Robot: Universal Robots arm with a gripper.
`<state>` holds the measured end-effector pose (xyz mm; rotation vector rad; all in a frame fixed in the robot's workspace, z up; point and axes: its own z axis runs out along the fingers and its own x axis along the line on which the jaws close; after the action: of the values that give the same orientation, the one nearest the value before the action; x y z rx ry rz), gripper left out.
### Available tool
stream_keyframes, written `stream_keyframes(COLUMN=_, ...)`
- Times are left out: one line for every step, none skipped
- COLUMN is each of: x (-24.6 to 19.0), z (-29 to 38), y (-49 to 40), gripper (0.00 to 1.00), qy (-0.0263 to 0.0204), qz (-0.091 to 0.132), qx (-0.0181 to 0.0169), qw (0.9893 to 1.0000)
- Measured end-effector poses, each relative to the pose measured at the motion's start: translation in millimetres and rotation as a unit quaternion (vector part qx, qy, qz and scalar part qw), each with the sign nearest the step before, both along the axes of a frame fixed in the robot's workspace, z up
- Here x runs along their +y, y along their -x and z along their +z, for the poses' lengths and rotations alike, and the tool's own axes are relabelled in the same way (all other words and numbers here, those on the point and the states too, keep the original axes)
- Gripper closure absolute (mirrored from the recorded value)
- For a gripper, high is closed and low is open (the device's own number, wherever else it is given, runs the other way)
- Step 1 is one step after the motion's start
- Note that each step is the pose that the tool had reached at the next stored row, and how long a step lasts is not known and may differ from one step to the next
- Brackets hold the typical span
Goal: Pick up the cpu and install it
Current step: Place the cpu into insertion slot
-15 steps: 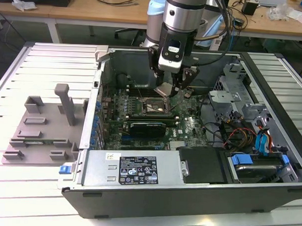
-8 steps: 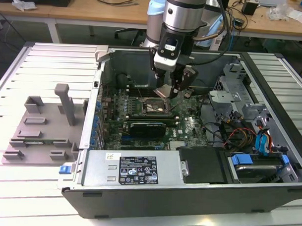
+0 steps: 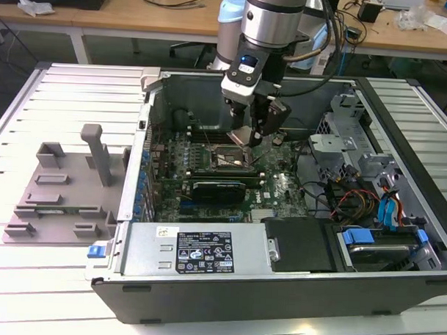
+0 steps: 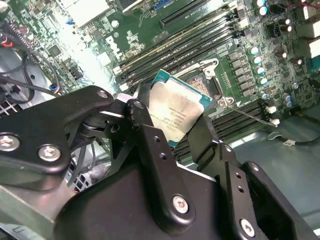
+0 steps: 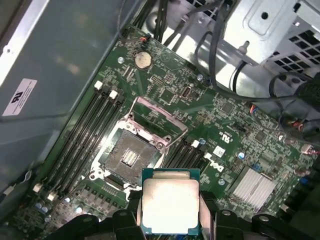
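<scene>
The cpu (image 5: 170, 202), a small square chip with a silvery top plate and green edge, is held between the black fingers (image 4: 150, 145) of my gripper (image 4: 175, 112). It hangs tilted a short way above the motherboard. The open socket (image 5: 131, 155) lies just beyond the chip, its metal bracket (image 5: 157, 120) swung up and its contact field bare. In the exterior view my gripper (image 3: 243, 134) hovers inside the open computer case above the socket (image 3: 222, 159), with the cpu (image 3: 241, 134) at its tip.
Memory slots (image 5: 87, 132) flank the socket on both sides. A silver heatsink (image 5: 252, 187) and cables (image 5: 220, 60) lie close by. The case wall (image 3: 147, 135) and drive cage (image 3: 342, 131) bound the board. A grey fixture tray (image 3: 61, 191) sits at the exterior view's left.
</scene>
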<state>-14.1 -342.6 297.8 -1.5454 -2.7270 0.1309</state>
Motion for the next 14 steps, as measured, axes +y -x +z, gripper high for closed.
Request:
stream_keyframes(x=0.0, z=-0.1, y=0.0, gripper=0.45, qy=0.0001, qz=-0.004, qx=0.0, qw=1.0)
stream_keyframes(x=0.0, z=-0.1, y=0.0, gripper=0.45, qy=0.0004, qz=-0.008, qx=0.0, qw=1.0)
stream_keyframes(x=0.0, z=-0.1, y=0.0, gripper=0.45, qy=0.0005, qz=-0.012, qx=0.0, qw=0.9999)
stream_keyframes(x=0.0, z=-0.2, y=0.0, gripper=0.45, qy=0.0006, qz=-0.017, qx=0.0, qw=0.9998)
stream_keyframes(x=0.0, z=-0.2, y=0.0, gripper=0.45, qy=0.0009, qz=-0.022, qx=0.0, qw=0.9998)
stream_keyframes(x=0.0, z=-0.2, y=0.0, gripper=0.45, qy=0.0011, qz=-0.028, qx=0.0, qw=0.9996)
stream_keyframes(x=0.0, z=-0.2, y=0.0, gripper=0.45, qy=0.0013, qz=-0.032, qx=0.0, qw=0.9995)
stream_keyframes(x=0.0, z=-0.3, y=0.0, gripper=0.45, qy=0.0013, qz=-0.038, qx=0.0, qw=0.9993)
stream_keyframes(x=0.0, z=-0.3, y=0.0, gripper=0.45, qy=0.0013, qz=-0.042, qx=0.0, qw=0.9991)
stream_keyframes(x=0.0, z=-0.5, y=0.0, gripper=0.45, qy=0.0013, qz=-0.05, qx=0.0, qw=0.9987)
stream_keyframes(x=0.0, z=-0.5, y=0.0, gripper=0.45, qy=0.0014, qz=-0.056, qx=0.0, qw=0.9984)
stream_keyframes(x=0.0, z=-0.6, y=0.0, gripper=0.45, qy=0.0014, qz=-0.059, qx=0.0, qw=0.9983)
stream_keyframes(x=0.0, z=-0.7, y=0.0, gripper=0.45, qy=0.0016, qz=-0.062, qx=0.0, qw=0.9981)
stream_keyframes(x=0.0, z=-0.7, y=0.0, gripper=0.45, qy=0.0018, qz=-0.065, qx=0.0, qw=0.9979)
